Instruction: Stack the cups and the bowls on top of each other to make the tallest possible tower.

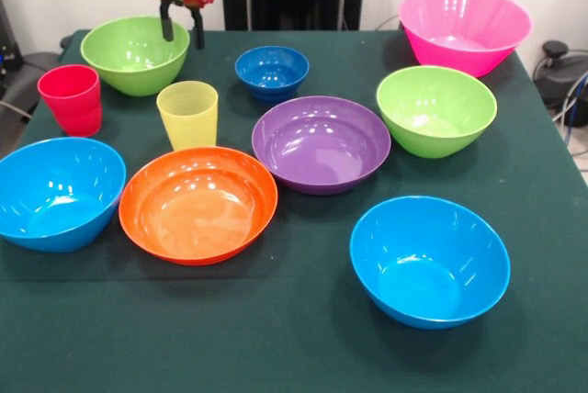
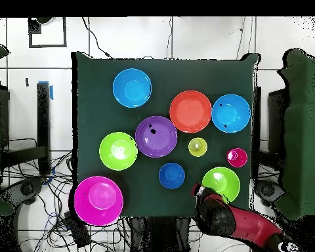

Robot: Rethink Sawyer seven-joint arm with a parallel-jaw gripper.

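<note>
All bowls and cups stand apart on the green table; no tower shows. My gripper [image 1: 182,30] is open and empty, just above the right rim of a lime green bowl [image 1: 134,54] at the robot's side; it also shows in the overhead view [image 2: 199,192]. Near it are the red cup [image 1: 71,99], yellow cup [image 1: 187,114] and small dark blue bowl [image 1: 272,72]. The purple bowl [image 1: 321,143], orange bowl [image 1: 197,204] and second lime green bowl [image 1: 435,109] lie mid-table. Light blue bowls [image 1: 57,193] [image 1: 429,260] sit at the front. The pink bowl [image 1: 464,28] is at the back right.
The green cloth table [image 1: 294,347] ends close behind the pink bowl and the lime green bowl under the gripper. Cables and black stands [image 2: 42,125] lie on the floor beside the table.
</note>
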